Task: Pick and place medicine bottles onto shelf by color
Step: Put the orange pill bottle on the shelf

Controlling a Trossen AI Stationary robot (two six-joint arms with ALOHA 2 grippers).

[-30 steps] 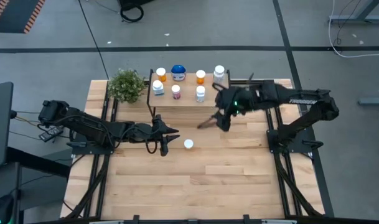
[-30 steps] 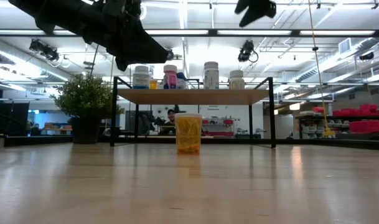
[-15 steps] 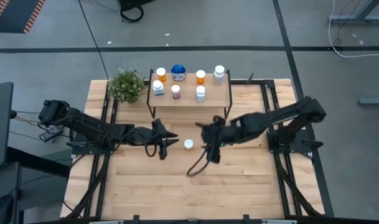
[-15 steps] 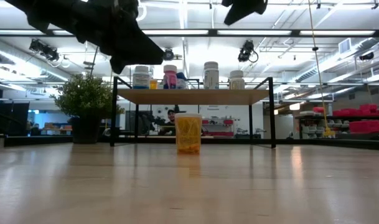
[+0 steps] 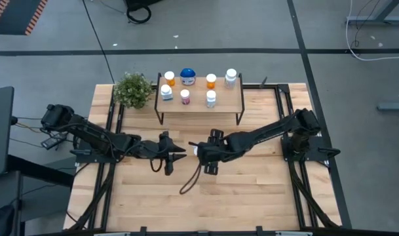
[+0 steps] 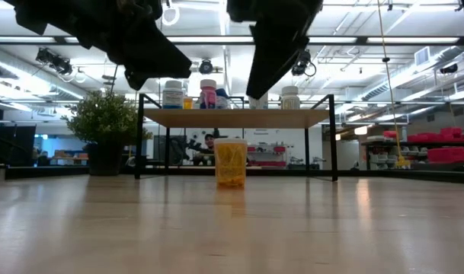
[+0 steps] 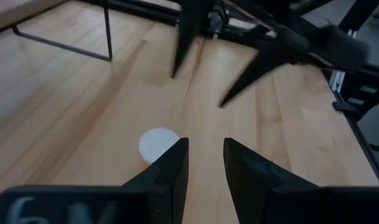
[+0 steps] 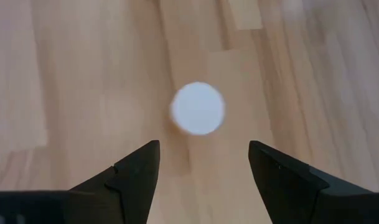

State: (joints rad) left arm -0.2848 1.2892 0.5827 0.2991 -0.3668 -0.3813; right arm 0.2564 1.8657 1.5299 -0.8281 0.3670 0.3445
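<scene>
At the left of the table a green potted plant [image 5: 133, 90] stood next to the shelf [image 5: 222, 103], and the left arm reached over the wood with the left gripper [image 5: 175, 151] hovering just beside the last loose bottle; its fingers [image 7: 172, 168] stood only a little apart, nearly closed, and held nothing. The orange bottle with a white cap [image 6: 231, 163] stood upright on the tabletop [image 5: 251, 190], in front of the shelf and well apart from it. On the shelf seven medicine bottles were already placed, among them an orange one [image 5: 170, 78], a wider blue-lidded one [image 5: 187, 76] and a pink one [image 5: 185, 96]. The right gripper [image 5: 203, 153] hung directly above the loose bottle, its fingers [image 8: 133, 174] spread wide with the white cap [image 8: 198, 108] seen between them, nothing gripped yet. In my judgement the step in hand was the pick of this bottle, and to do it well the right gripper should come straight down with the cap kept centred, close on the body below the cap, and lift vertically, while the left gripper stays aside so that the two do not touch; the free place beside the other orange bottles seemed the proper target
</scene>
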